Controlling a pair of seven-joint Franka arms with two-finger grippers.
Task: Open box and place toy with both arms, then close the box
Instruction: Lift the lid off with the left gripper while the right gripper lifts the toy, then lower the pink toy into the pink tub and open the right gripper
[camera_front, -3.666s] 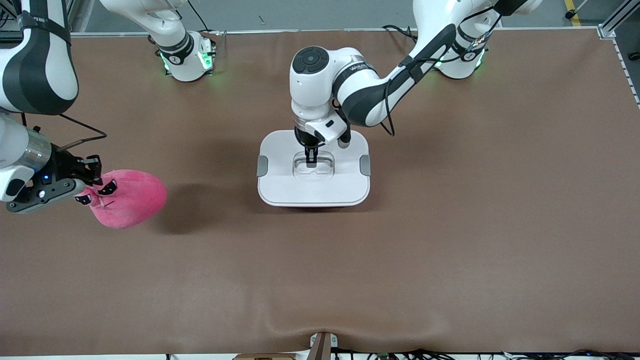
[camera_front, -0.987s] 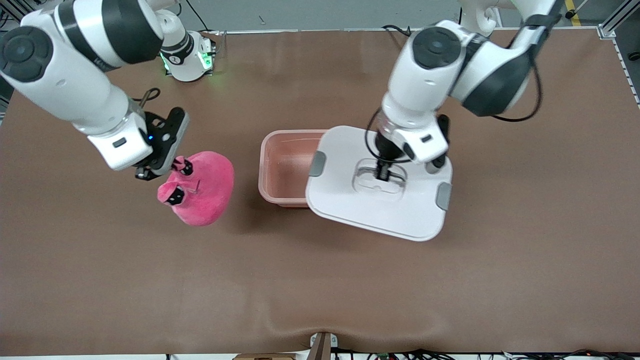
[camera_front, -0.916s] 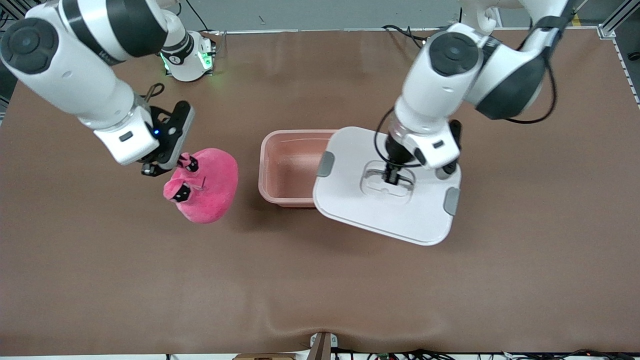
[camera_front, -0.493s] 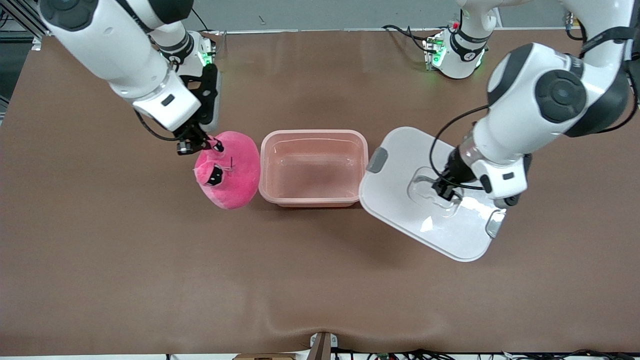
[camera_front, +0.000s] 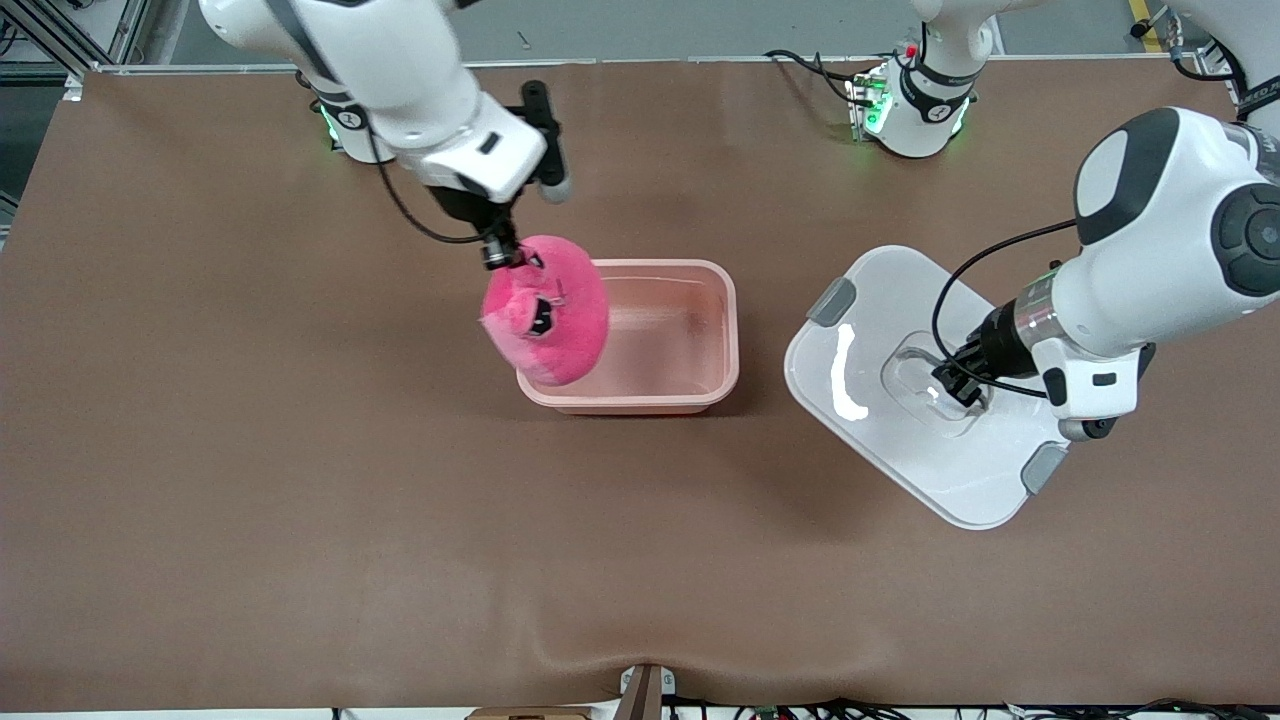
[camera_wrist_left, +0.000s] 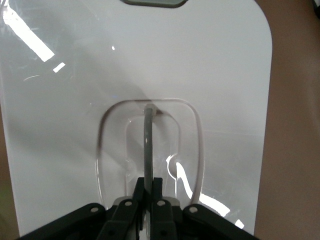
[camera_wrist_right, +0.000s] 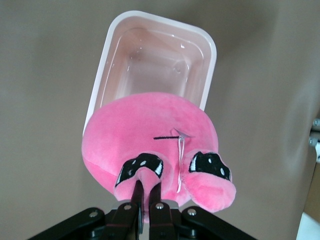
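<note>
The right gripper is pinched shut on one bulging eye of the hot-pink plush blob toy, and hangs it in the air over the end of the pale pink rounded plastic tub that faces the right arm's end of the desk. In the right wrist view the black fingers squeeze the eye, the toy droops below them, and the open tub lies beneath, empty. The tub sits near the middle of the brown desk.

The left gripper is pressed together on the thin bar of the clear recessed handle in the white lid with grey side clips. The lid is held tilted, over the desk toward the left arm's end, well apart from the tub.

The step in hand appears to be placing the toy: the box is already open and the toy hovers partly over its rim. The next move likely calls for carrying the toy further over the tub's centre, lowering it, then spreading the fingers; after that the lid must be brought back and squared to the rim.

Counted: one tub, one lid with two grey clips, one toy with two eyes, two arms
</note>
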